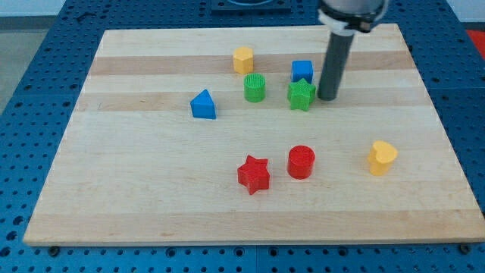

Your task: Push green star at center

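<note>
A: Where do we stand? Our tool is only a rod, with nothing on it to part, close or clamp, and my tip rests on the tabletop just to the view's right of the green star. Whether they touch we cannot tell; they are very close.

B: And the star lies toward the view's top and right of the middle, with the blue cube just behind it and the green cylinder to its left.

A: Then the middle, as we judge it, lies down and to the left of the star, in the open wood above the red star and red cylinder.

B: So we should not shove straight left from here; that would likely drive it into the green cylinder. Better that we bring the tip round to the star's upper right, between it and the blue cube, and push diagonally downward and left.

A: Its points may make it spin off the rod, so we should keep the push line through its middle and go slowly.

B: And stop short of the red pair. The blue triangle, the yellow block and the yellow heart seem well out of our path.
</note>
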You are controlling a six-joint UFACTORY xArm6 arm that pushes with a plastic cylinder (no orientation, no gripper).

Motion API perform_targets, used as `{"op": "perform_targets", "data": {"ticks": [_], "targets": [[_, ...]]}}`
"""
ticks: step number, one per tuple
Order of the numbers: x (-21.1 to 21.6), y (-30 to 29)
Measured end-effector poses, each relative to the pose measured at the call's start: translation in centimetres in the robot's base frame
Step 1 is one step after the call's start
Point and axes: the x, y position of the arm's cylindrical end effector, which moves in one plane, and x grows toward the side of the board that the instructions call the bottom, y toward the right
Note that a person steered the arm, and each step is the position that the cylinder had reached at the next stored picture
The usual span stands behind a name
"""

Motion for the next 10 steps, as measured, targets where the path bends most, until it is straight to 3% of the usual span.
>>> {"op": "perform_targets", "data": {"ticks": [2, 4, 6, 8, 10], "targets": [[-0.1, -5.1], [-1.0, -5.2], [-5.8, -6.0], [-0.7, -8.5], [-1.5, -13.1]]}}
